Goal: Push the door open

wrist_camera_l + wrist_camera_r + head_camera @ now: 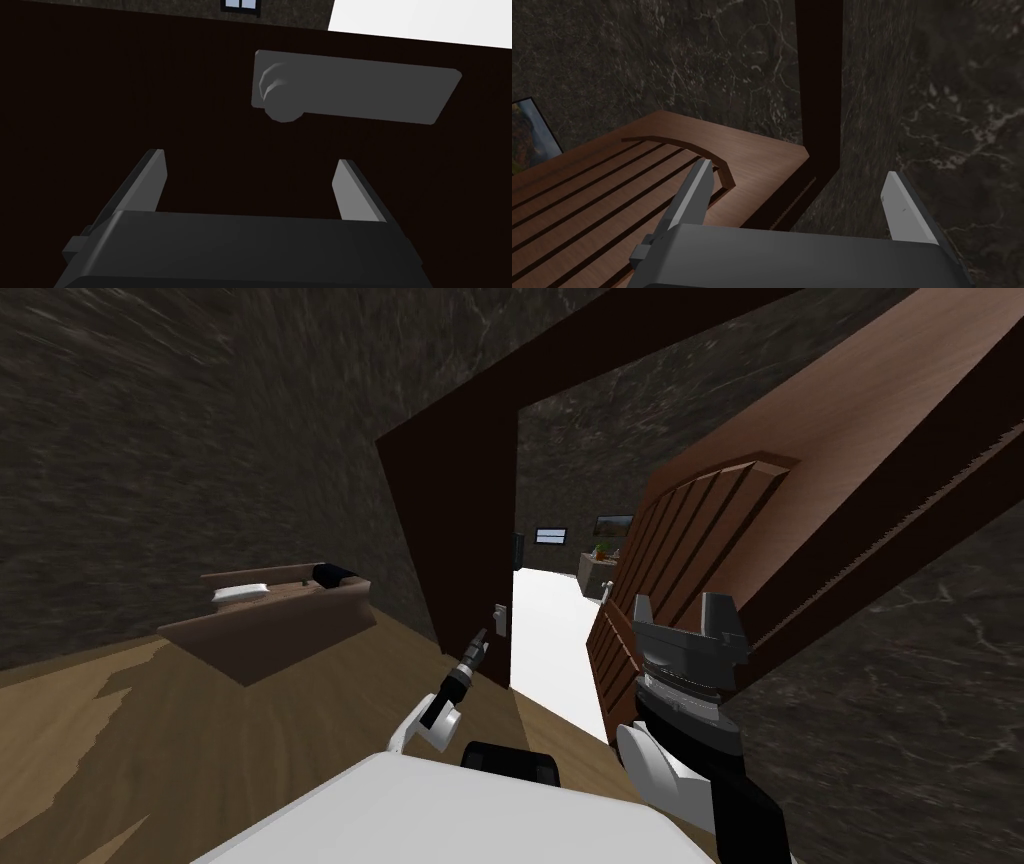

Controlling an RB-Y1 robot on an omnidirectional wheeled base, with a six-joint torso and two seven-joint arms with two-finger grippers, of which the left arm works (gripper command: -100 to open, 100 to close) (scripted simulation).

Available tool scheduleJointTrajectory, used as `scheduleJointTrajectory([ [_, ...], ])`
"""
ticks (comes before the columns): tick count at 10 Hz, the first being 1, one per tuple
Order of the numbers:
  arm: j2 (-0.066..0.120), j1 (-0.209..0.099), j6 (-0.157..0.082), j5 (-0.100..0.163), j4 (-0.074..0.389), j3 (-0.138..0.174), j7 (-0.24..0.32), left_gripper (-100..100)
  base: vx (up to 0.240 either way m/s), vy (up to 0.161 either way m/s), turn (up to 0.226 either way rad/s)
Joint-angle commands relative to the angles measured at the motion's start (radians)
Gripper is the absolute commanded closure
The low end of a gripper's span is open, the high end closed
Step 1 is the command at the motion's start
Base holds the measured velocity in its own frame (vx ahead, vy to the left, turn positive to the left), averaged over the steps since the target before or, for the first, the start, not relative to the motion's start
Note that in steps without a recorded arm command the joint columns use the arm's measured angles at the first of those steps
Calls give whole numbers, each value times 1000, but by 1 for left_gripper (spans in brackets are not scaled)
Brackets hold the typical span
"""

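The brown panelled door (760, 518) stands swung open on the right of the dark brown frame (450, 518). My right gripper (685, 623) is open and in the air, well short of the door's slatted face (612, 190), one of its fingers (697, 192) over the slats and the other beside the door's edge. My left gripper (478, 646) reaches toward the frame's left jamb. It is open (252, 185), with nothing between its fingers, just short of a grey plate with a round knob (350, 92) on the dark brown surface (100, 100).
Through the doorway lies a white floor (550, 628) with a small cabinet (595, 568) and wall pictures beyond. A brown sofa-like piece (270, 618) stands on the wooden floor at the left. Dark stone walls (180, 438) flank the frame.
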Motion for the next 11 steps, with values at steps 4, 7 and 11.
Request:
scheduleJointTrajectory([
  [4, 10, -29, 17, -1, 49, -24, 2, -100, 89, 139, -83],
  [7, -3, -53, 15, 2, 82, -12, -3, -100, 182, -37, -31],
  [11, -19, -81, 11, 6, 121, 3, -9, -100, 183, -48, -34],
])
